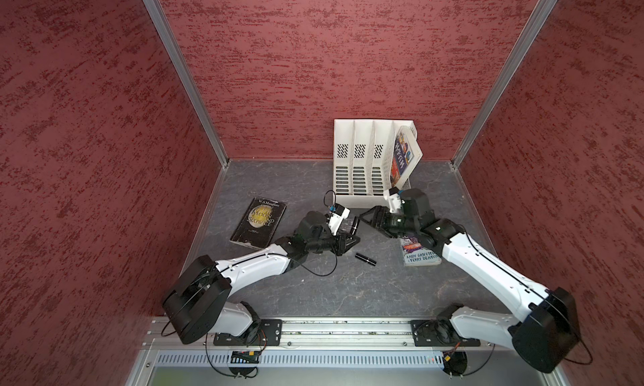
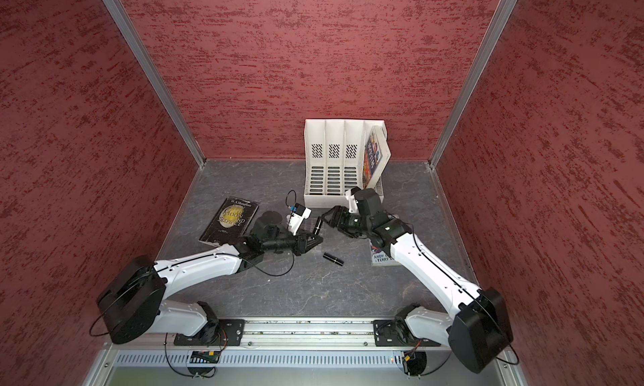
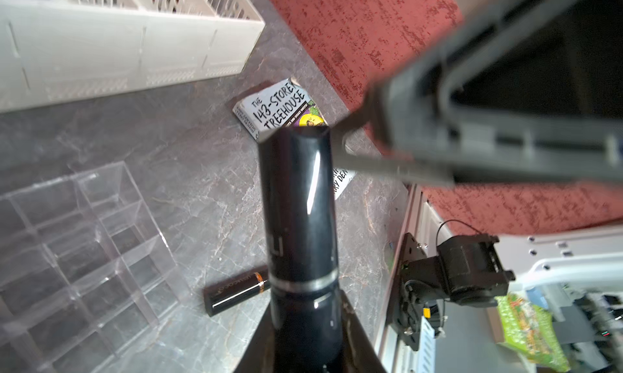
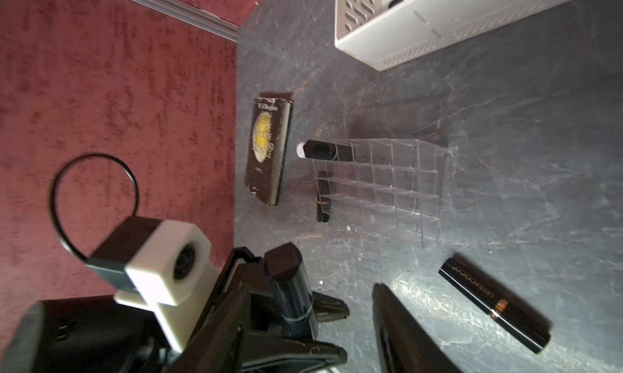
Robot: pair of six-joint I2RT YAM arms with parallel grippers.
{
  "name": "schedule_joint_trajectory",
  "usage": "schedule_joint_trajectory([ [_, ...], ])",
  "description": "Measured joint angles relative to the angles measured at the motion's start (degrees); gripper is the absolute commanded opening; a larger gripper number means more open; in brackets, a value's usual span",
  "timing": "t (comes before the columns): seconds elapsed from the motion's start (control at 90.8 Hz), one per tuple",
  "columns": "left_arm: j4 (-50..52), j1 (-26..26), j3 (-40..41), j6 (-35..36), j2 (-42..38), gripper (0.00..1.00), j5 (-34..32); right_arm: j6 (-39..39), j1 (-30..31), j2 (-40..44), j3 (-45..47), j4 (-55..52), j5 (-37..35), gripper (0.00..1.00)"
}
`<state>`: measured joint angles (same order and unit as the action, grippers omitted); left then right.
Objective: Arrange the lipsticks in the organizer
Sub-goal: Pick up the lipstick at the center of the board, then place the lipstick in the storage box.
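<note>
My left gripper (image 1: pixel 350 239) is shut on the base of a glossy black lipstick (image 1: pixel 355 225), which sticks out past the fingertips (image 3: pixel 354 334). In the left wrist view this lipstick (image 3: pixel 298 202) fills the middle. My right gripper (image 1: pixel 369 219) is open just right of its free end, apart from it; one finger (image 4: pixel 397 331) shows. The clear organizer (image 4: pixel 381 186) stands under my left wrist. A black lipstick with a white end (image 4: pixel 323 150) sits at its corner cell, and another (image 4: pixel 323 199) lies against its side. A further black lipstick (image 1: pixel 366 258) lies loose in front.
A dark book (image 1: pixel 258 222) lies at the left. A second book (image 1: pixel 418 255) is partly under my right arm. The white file rack (image 1: pixel 362 164) stands at the back with a book (image 1: pixel 404 154) in its right slot.
</note>
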<state>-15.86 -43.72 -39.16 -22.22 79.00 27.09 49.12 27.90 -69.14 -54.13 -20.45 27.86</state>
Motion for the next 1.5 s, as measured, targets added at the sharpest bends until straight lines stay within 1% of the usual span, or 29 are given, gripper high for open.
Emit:
schedule_joint_trajectory([
  [0.099, -0.7, -1.3, 0.6, 5.2, -0.8, 0.05, 0.3, -3.1, -0.7, -0.2, -1.9, -2.7, 6.2, 0.54],
  [0.231, -2.1, -2.2, 0.9, 9.2, -0.8, 0.06, 0.6, -6.6, -0.6, -0.2, -4.9, -6.3, 10.0, 0.47],
  [0.331, -2.5, -2.2, 0.9, 10.6, -0.8, 0.05, 0.7, -7.7, -0.6, -0.7, -5.5, -7.1, 11.0, 0.41],
  [0.529, -2.6, -2.2, 0.9, 11.6, -0.8, 0.05, 0.8, -8.6, -0.3, -3.1, -5.6, -8.6, 11.1, 0.39],
  [0.639, -2.4, -2.2, 0.9, 11.7, -0.8, 0.06, 0.7, -9.3, -0.2, -4.2, -5.6, -9.3, 10.9, 0.31],
  [0.705, -2.1, -2.3, 0.9, 11.8, -0.8, 0.09, 0.7, -9.6, 0.0, -4.7, -6.1, -9.5, 10.6, 0.24],
  [0.738, -2.1, -2.2, 0.9, 11.7, -0.8, 0.13, 0.7, -9.7, 0.1, -4.9, -6.4, -9.5, 10.1, 0.22],
  [0.76, -2.1, -2.2, 0.9, 11.7, -0.9, 0.18, 0.6, -9.9, 0.1, -5.0, -6.4, -9.5, 9.8, 0.21],
  [0.782, -2.1, -2.1, 0.9, 11.6, -0.9, 0.25, 0.4, -9.9, 0.1, -5.2, -6.4, -9.4, 9.5, 0.20],
  [0.826, -1.9, -2.1, 0.9, 11.6, -0.9, 0.47, 0.0, -9.7, 0.1, -5.4, -6.4, -9.3, 9.0, 0.18],
  [0.859, -1.5, -2.1, 0.9, 11.4, -1.0, 0.61, -0.3, -9.4, 0.2, -5.8, -6.4, -8.9, 8.7, 0.17],
  [0.904, -0.3, -2.1, 0.7, 10.9, -1.5, 0.75, -0.9, -9.0, 0.3, -6.4, -6.4, -8.1, 7.7, 0.17],
  [0.926, 0.8, -2.0, 0.5, 10.6, -1.9, 0.79, -1.5, -8.7, 0.4, -6.7, -6.4, -7.8, 7.2, 0.17],
  [0.981, 4.0, -1.0, 0.2, 9.6, -3.7, 0.84, -3.3, -8.1, 0.4, -7.6, -6.5, -6.4, 5.2, 0.16],
  [1.069, 10.5, 3.0, -0.2, 7.2, -7.9, 0.84, -7.5, -7.4, 1.2, -9.6, -6.6, -4.2, -0.6, 0.15],
  [1.135, 16.3, 8.5, -0.7, 4.9, -11.6, 0.83, -12.1, -8.0, 3.7, -12.0, -8.2, -3.6, -7.8, 0.15],
  [1.212, 22.5, 15.8, -0.9, 2.6, -16.0, 0.83, -17.4, -9.8, 8.9, -16.4, -11.0, -2.3, -17.3, 0.14],
  [1.267, 25.7, 18.9, -0.9, 1.8, -18.3, 0.82, -20.5, -11.1, 12.3, -19.3, -12.8, -1.0, -23.3, 0.13],
  [1.366, 29.3, 19.9, -0.8, 1.0, -21.6, 0.82, -24.2, -13.9, 17.0, -23.9, -15.4, 1.2, -32.1, 0.11],
  [1.499, 30.3, 19.9, 0.1, 0.0, -21.6, 0.82, -25.5, -17.6, 20.2, -28.9, -18.5, 3.2, -40.3, 0.11],
])
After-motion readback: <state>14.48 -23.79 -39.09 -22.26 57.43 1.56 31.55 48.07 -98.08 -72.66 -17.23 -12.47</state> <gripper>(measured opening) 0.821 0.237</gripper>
